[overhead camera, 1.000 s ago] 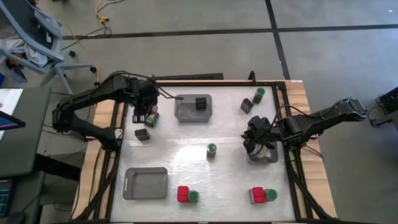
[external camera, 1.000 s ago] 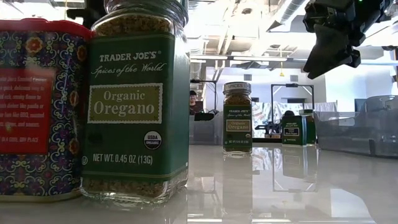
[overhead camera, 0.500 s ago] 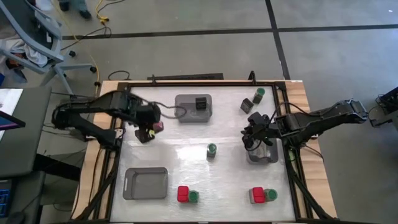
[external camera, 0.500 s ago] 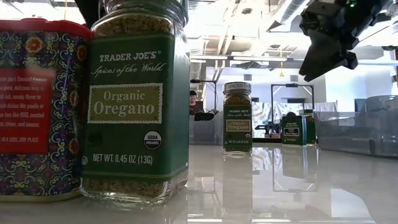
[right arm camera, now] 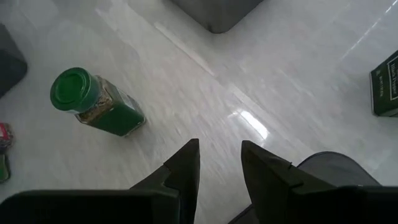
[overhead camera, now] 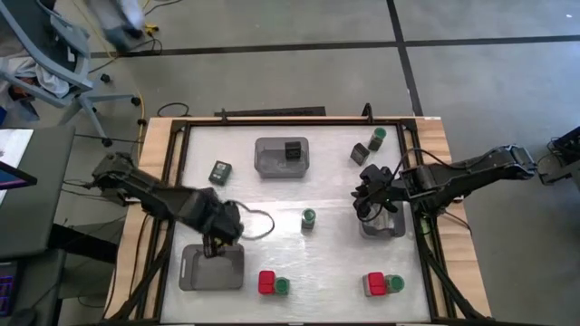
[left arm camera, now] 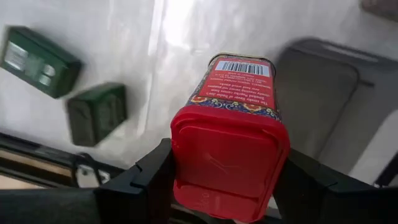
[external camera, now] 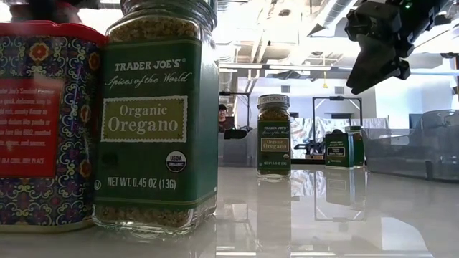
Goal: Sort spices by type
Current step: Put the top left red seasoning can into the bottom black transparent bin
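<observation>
With your left gripper (left arm camera: 227, 186) jaws clenched on the red spice tin (left arm camera: 233, 134), just above the grey tray (overhead camera: 213, 268), lower it upright before releasing; right gripper (right arm camera: 217, 165) jaws stand empty, slightly parted.

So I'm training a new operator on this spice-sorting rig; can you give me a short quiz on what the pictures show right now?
1. What does the left gripper hold?
A. a green-lidded jar
B. a red tin
C. a black cube
2. True or false: the right gripper is clamped on a jar.
3. How many grey trays are on the table?

Key:
1. B; its fingers close on the tin's sides.
2. False; its fingers stand apart with nothing between them.
3. Three.
</observation>
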You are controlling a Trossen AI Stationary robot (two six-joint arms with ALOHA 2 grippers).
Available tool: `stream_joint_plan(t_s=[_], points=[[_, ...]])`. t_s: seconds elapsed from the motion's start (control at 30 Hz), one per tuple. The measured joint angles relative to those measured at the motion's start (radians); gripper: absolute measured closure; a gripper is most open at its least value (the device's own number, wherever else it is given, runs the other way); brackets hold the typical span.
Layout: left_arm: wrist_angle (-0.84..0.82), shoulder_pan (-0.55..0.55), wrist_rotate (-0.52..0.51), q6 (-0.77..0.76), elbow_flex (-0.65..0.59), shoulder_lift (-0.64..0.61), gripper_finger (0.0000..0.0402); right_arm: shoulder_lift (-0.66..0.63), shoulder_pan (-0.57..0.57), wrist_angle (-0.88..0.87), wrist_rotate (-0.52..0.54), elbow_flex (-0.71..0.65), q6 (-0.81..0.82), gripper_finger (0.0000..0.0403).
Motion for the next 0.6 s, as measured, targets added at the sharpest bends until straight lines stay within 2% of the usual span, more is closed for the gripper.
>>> stream_joint_plan(t_s=[0.4, 0.6], points=[[0.015, -0.273, 0.006, -0.297, -0.008, 0.010, 0.0195, 0.000, -0.001, 0.001, 0.000, 0.000, 0.081, 0.0258], [0.017, -0.314, 0.004, -0.286, -0.024, 0.066, 0.0195, 0.000, -0.001, 0.002, 0.000, 0.000, 0.096, 0.0258]])
